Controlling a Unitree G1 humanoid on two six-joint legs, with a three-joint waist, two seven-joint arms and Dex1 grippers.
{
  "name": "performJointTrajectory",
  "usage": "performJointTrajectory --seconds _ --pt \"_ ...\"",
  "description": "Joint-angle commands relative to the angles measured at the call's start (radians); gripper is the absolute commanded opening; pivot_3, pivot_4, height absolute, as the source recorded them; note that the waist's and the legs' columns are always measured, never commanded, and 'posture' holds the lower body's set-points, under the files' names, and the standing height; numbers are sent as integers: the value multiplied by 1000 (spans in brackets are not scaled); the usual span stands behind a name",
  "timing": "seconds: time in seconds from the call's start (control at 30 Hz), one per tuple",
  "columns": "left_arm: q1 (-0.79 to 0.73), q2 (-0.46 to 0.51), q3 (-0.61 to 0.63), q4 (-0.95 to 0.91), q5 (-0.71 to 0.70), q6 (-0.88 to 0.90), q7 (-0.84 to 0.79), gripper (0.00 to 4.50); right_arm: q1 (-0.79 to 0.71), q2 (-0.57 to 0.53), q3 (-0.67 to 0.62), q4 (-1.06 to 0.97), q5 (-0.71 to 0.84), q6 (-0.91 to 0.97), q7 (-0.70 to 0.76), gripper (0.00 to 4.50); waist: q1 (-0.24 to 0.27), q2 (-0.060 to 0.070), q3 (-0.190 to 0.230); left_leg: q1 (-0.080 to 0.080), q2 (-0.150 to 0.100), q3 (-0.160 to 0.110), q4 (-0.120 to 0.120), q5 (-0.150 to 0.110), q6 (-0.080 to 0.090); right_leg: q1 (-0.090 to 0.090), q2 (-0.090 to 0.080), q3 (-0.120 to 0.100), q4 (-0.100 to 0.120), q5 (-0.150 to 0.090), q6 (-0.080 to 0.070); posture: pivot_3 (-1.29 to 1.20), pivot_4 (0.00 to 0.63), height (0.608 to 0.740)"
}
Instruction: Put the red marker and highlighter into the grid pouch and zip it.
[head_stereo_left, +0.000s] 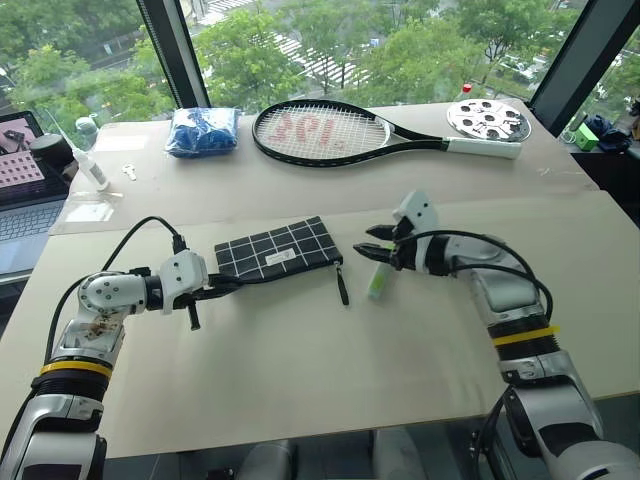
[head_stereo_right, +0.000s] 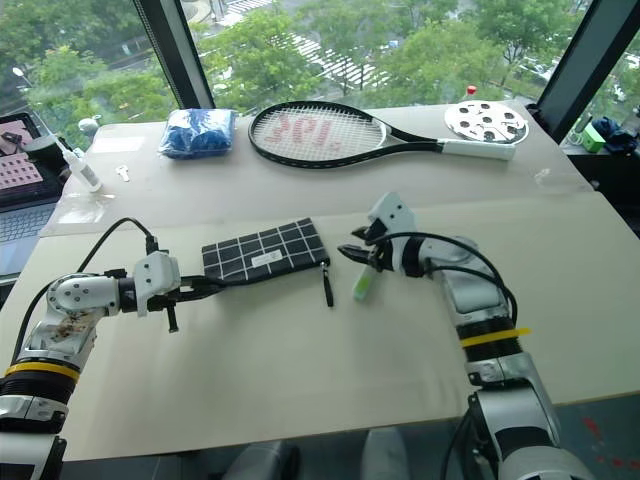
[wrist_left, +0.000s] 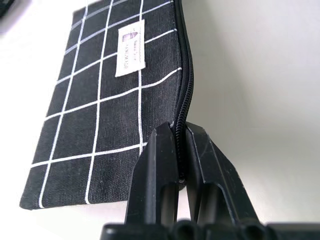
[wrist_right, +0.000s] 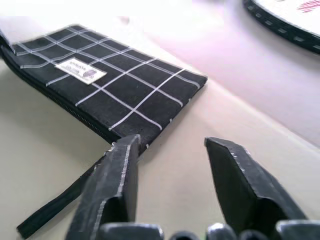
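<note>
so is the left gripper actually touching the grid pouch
Touching. In the left wrist view the left gripper is shut on the zipper edge of the grid pouch, its two black fingers pinching the zipper with no gap.

The left gripper (head_stereo_right: 205, 287) pinches the grid pouch (head_stereo_right: 265, 250); the highlighter (head_stereo_right: 364, 285) lies beneath the right gripper (head_stereo_right: 358, 248).

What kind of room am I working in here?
Probably an upper-floor office or lab: a big window looks down on treetops and a street, a laptop sits nearby, and the paper-covered table holds a tennis racket.
</note>
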Motion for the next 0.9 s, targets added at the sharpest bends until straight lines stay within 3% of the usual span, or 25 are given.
performJointTrajectory --seconds 0.03,0.07,0.2,0.3,0.47,0.6,0.9 --pt "37 -12 47 -70 -47 54 36 0 -98 -11 -165 -7 135 159 -62 3926 -2 0 0 0 0 0 0 0 0 0 0 0 0 0 0 0 150 740" --pt "45 -16 55 -82 -52 66 46 0 -106 -21 -187 -12 164 190 -52 4252 -3 0 0 0 0 0 0 0 0 -1 0 1 0 0 0 0 150 740" --pt "70 -35 89 -135 -97 136 81 0 -88 -56 -192 -79 219 269 -20 4252 3 0 0 0 0 0 -1 0 0 -1 0 0 0 0 0 0 150 740" --pt "84 -40 93 -166 -102 160 92 0 -34 -63 -118 -166 201 290 -20 4252 3 0 0 -1 0 0 0 0 1 0 0 0 0 0 0 0 150 740" --pt "91 -62 115 -213 -131 209 123 0 50 -5 -34 -285 183 326 -96 4252 2 0 0 -1 0 1 0 0 1 -1 0 1 0 0 0 0 150 740" --pt "101 -67 107 -232 -129 220 134 0 69 67 47 -281 119 318 -192 4252 1 0 0 -1 0 1 0 0 1 -1 0 1 0 0 0 0 150 740" --pt "99 -80 115 -253 -142 249 147 0 49 109 46 -225 87 316 -273 4252 6 0 0 -1 0 0 0 0 1 -1 0 1 0 1 0 0 150 740"
